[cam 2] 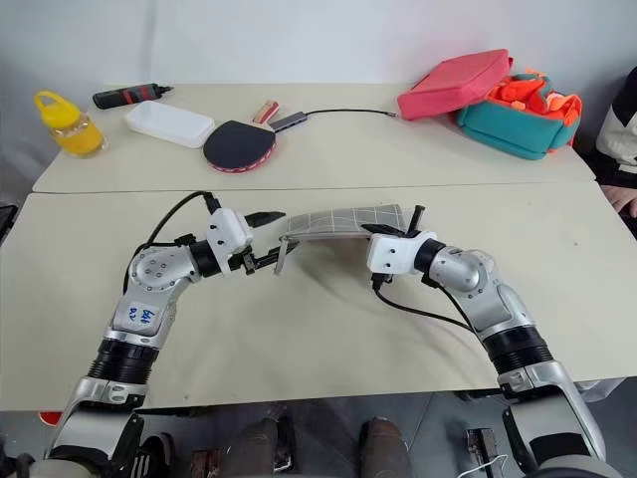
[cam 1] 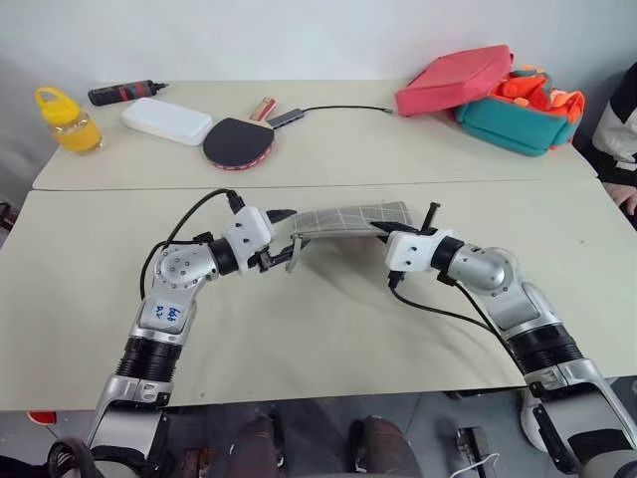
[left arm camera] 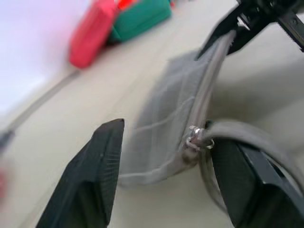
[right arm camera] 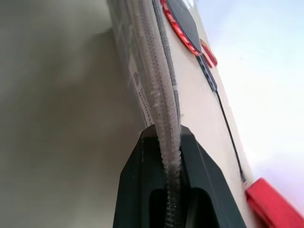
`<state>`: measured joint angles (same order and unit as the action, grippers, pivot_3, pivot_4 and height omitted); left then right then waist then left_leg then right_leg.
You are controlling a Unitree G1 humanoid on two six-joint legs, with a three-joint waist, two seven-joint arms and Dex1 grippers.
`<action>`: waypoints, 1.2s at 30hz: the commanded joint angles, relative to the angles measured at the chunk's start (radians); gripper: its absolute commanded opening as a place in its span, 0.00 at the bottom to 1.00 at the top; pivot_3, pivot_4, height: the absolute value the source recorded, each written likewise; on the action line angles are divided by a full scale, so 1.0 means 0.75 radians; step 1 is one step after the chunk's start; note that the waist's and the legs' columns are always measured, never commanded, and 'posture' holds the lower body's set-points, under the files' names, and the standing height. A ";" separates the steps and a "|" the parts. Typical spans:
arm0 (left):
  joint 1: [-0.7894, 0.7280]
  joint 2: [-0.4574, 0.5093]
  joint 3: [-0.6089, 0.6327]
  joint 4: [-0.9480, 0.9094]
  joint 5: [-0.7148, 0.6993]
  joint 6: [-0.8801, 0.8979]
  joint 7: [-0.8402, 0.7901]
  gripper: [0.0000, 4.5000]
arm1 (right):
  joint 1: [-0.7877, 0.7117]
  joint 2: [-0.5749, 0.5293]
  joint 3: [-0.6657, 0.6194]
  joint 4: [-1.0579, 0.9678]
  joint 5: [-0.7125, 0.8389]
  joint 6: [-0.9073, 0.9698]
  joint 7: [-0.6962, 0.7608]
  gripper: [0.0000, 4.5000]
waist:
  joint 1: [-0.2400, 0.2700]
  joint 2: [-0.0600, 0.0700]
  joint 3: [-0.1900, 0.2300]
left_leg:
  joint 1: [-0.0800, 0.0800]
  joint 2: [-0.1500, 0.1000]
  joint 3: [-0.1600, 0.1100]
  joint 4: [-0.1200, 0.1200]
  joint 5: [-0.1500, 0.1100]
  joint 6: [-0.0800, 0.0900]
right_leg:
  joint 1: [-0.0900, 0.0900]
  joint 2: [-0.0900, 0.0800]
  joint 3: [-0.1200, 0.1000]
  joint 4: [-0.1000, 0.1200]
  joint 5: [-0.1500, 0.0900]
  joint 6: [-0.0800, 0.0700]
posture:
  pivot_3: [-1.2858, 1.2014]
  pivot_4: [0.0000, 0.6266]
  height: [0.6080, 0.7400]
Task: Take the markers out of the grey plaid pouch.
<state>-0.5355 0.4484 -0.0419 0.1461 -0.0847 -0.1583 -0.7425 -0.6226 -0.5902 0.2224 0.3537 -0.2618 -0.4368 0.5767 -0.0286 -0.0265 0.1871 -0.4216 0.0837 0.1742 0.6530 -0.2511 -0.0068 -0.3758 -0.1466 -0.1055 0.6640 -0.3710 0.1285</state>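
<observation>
Right pincer (right arm camera: 167, 142) clenches the grey plaid pouch (cam 1: 348, 221); left pincer (left arm camera: 175, 166) released around it, table tennis paddle (cam 1: 239, 142) beyond

L end effector (left arm camera: 164, 175) fingers spread apart, grey plaid pouch (left arm camera: 180, 118) between them, zipper edge toward robot, metal zip pull (left arm camera: 194, 138) w/ grey ring loop (left arm camera: 242, 135) near one finger (left arm camera: 251, 185). Far end of pouch pinched by R end effector (left arm camera: 247, 21). Beyond on desk (left arm camera: 95, 95): pink-red case (left arm camera: 92, 33) beside teal case (left arm camera: 142, 16).
</observation>
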 commanded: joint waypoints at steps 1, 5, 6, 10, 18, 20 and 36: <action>0.010 0.009 0.040 -0.031 -0.051 -0.090 -0.013 0.60 | -0.033 -0.005 -0.063 -0.015 0.110 -0.033 0.041 0.00 | 0.000 0.000 0.000 | 0.000 0.000 0.000 0.000 0.000 0.000 | 0.000 0.000 0.000 0.000 0.000 0.000 | 0.52 0.24 1.00; 0.053 0.037 0.048 -0.028 -0.087 -0.175 -0.075 0.60 | -0.022 -0.006 -0.076 -0.023 0.195 -0.028 0.105 0.00 | -0.003 0.000 0.000 | 0.000 0.000 0.000 -0.001 0.000 0.000 | 0.000 0.000 0.000 0.000 0.000 0.000 | 0.52 0.24 1.00; 0.061 0.042 0.061 -0.029 -0.098 -0.186 -0.077 0.60 | -0.017 -0.010 -0.075 -0.024 0.205 -0.038 0.120 0.00 | -0.004 0.000 0.000 | 0.000 0.000 0.000 -0.001 0.000 0.000 | 0.000 0.000 0.000 0.000 0.000 0.000 | 0.52 0.24 1.00; 0.106 0.098 0.124 -0.036 -0.142 -0.209 -0.096 0.60 | 0.000 -0.011 -0.098 -0.033 0.251 -0.038 0.157 0.00 | -0.002 0.000 0.000 | 0.000 0.000 -0.001 0.000 0.000 0.000 | -0.001 0.000 0.000 0.000 0.000 0.000 | 0.52 0.24 1.00; 0.133 0.165 0.208 0.025 -0.179 -0.255 -0.097 0.60 | -0.001 -0.016 -0.100 -0.004 0.252 -0.071 0.171 0.00 | 0.000 0.000 0.000 | 0.000 0.000 -0.001 0.000 0.000 0.000 | 0.000 0.000 0.000 0.000 0.000 0.000 | 0.52 0.24 1.00; 0.157 0.185 0.230 -0.011 -0.303 -0.173 -0.180 0.60 | -0.002 -0.022 -0.096 0.000 0.246 -0.075 0.176 0.00 | -0.001 0.000 0.000 | 0.000 0.000 -0.001 0.000 0.000 0.000 | 0.000 0.000 0.000 0.000 0.000 0.000 | 0.52 0.24 1.00; 0.196 0.136 0.153 -0.017 -0.178 -0.303 -0.180 0.60 | 0.047 -0.003 -0.090 -0.076 0.401 -0.083 0.323 0.00 | 0.001 0.000 0.000 | 0.000 0.000 -0.002 0.000 0.000 0.000 | 0.000 0.000 0.001 0.000 0.000 0.000 | 0.52 0.24 1.00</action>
<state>-0.3775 0.5553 0.0822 0.1322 -0.2340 -0.3475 -0.8831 -0.5913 -0.5873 0.1870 0.3500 -0.0068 -0.4817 0.8015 -0.0279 -0.0264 0.1872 -0.4215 0.0837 0.1729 0.6530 -0.2513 -0.0065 -0.3759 -0.1468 -0.1051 0.6638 -0.3710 0.1285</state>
